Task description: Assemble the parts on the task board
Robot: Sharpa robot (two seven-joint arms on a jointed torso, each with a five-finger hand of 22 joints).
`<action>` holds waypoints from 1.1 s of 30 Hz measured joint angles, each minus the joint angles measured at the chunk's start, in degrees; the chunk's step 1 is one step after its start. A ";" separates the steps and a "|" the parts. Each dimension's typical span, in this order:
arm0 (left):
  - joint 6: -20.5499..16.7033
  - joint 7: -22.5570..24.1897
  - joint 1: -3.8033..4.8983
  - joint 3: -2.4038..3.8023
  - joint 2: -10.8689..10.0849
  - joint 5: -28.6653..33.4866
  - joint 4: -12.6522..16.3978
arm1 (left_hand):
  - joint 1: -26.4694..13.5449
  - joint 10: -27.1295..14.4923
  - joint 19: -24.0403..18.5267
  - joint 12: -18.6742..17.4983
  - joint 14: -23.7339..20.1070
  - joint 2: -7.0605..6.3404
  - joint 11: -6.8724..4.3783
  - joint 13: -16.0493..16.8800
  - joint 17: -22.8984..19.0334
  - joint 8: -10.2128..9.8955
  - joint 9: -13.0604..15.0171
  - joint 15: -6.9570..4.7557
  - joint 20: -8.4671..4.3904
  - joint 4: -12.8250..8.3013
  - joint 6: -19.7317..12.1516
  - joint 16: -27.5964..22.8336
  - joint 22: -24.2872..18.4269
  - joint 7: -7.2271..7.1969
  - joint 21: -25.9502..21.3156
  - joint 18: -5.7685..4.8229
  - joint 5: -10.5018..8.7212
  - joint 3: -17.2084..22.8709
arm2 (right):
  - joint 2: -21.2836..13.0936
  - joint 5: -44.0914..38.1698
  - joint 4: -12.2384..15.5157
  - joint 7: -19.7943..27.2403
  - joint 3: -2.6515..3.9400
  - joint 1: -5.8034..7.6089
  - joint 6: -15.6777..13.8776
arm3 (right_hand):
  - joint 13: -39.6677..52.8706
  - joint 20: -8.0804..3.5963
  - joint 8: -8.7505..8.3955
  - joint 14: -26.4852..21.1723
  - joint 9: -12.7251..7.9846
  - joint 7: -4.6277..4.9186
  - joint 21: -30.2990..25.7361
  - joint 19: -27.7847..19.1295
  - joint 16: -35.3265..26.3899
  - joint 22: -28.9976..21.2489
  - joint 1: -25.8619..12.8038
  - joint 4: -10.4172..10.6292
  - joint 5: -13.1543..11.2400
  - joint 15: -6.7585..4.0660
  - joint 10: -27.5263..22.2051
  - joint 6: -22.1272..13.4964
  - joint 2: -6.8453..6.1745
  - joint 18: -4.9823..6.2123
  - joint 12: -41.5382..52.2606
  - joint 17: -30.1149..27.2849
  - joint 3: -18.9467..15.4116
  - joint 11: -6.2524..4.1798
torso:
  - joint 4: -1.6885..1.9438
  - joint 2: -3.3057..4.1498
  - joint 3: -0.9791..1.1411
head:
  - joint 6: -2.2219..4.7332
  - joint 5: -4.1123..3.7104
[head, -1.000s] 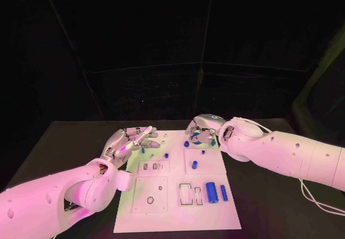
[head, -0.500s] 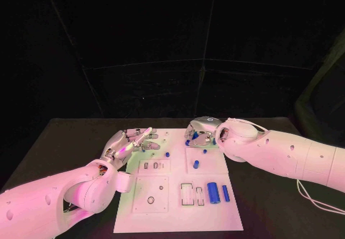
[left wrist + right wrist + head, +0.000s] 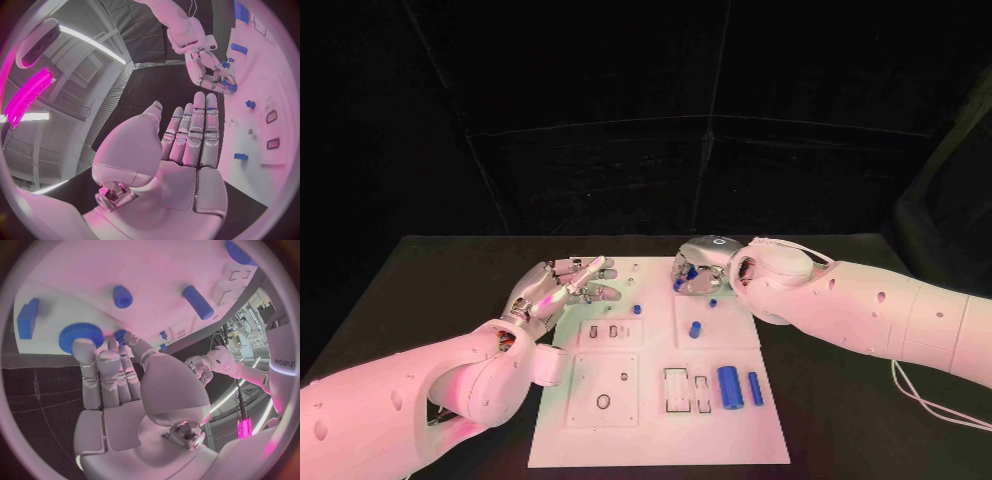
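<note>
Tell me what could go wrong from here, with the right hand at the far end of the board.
1. The right hand has its fingers on the blue gear at the board edge; a poor grip may push the gear off the board.
2. Small blue parts lie close beside that hand, so it could knock them.
3. The left hand hovers open over the board's far left corner, near the right hand; the hands might collide.

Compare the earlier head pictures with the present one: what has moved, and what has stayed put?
The right hand has drawn slightly nearer over the far end of the task board, its fingertips now at a blue toothed part. The left hand stays open beside the board's left edge. The two blue cylinders lie unmoved.
</note>
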 measured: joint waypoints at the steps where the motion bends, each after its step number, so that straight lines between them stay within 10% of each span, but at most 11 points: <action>1: 0.02 -0.02 0.00 0.00 0.00 0.00 -0.01 | 0.00 0.00 0.00 0.00 0.00 0.00 0.00 0.00 0.00 0.00 0.00 0.00 0.00 0.00 0.00 0.00 0.00 0.00 0.00 0.00 0.00 0.00 | 0.04 -0.02 -0.02 -0.01 0.00 0.00 0.07 | 0.00 0.00 0.00 0.00 0.01 -0.18 0.24 0.00 0.34 0.40 -0.02 0.15 -0.15 0.00 0.11 0.18 -0.01 0.00 0.00 0.36 0.15 -0.08 | 0.00 0.03 0.00 | -0.01 0.01; 19: 0.39 -0.44 0.21 0.00 -0.16 -0.02 -0.12 | 0.00 -0.20 0.00 -0.23 0.00 0.00 0.20 0.01 0.19 -0.22 0.01 0.00 0.00 -0.16 0.00 0.00 -0.05 0.00 0.00 -0.01 0.00 0.16 | 0.35 -0.15 0.00 0.03 0.06 0.11 -0.71 | 0.06 -0.22 -0.02 0.00 0.03 -0.60 4.02 1.03 4.06 5.01 0.20 0.98 -1.87 0.00 2.63 2.46 0.20 -0.89 -0.01 3.65 4.29 -0.56 | -0.04 0.64 0.07 | -0.02 0.08; 33: 0.64 -0.66 0.25 0.00 -0.20 0.10 -0.33 | 0.00 -0.61 0.00 -0.45 0.00 0.00 0.20 0.01 0.31 -0.44 0.01 0.00 0.00 -0.15 -0.21 -0.21 -0.10 0.21 0.00 -0.01 0.00 0.16 | 1.82 1.16 -0.11 0.25 0.55 0.06 -11.20 | 0.16 -0.10 -0.03 0.00 0.11 -0.81 5.09 1.33 4.93 6.44 0.65 1.33 -1.89 0.00 3.37 2.87 -0.26 -0.88 -0.02 4.63 5.91 -0.70 | 0.08 0.93 0.03 | 0.46 0.07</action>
